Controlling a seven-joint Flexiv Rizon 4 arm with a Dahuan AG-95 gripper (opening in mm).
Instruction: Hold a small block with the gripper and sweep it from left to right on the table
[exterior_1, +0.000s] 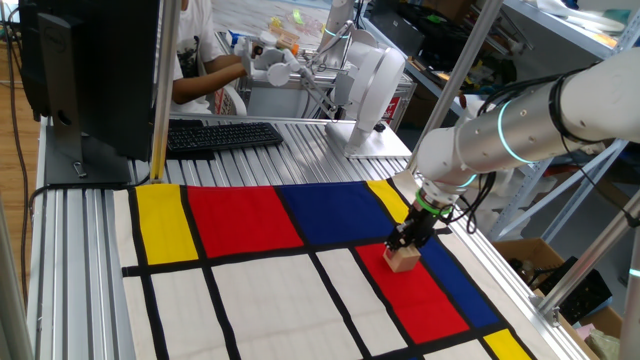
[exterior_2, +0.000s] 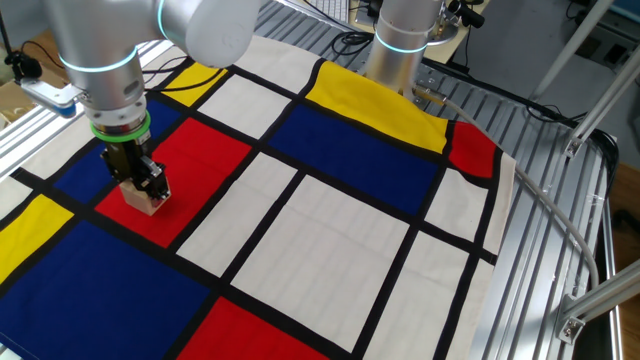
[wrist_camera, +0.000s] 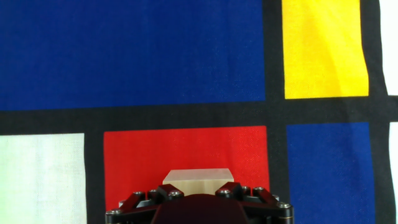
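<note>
upright, the block (exterior_1: 403, 258) is clamped between the gripper (exterior_1: 408, 246) fingers on a red patch of the table (exterior_1: 250, 290).

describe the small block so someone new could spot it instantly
Find the table with its cloth of red, blue, yellow and white rectangles, then the white arm's black claw. The small block is the light-tan wooden cube between its fingers, on a red rectangle: the only loose object on the cloth.
</note>
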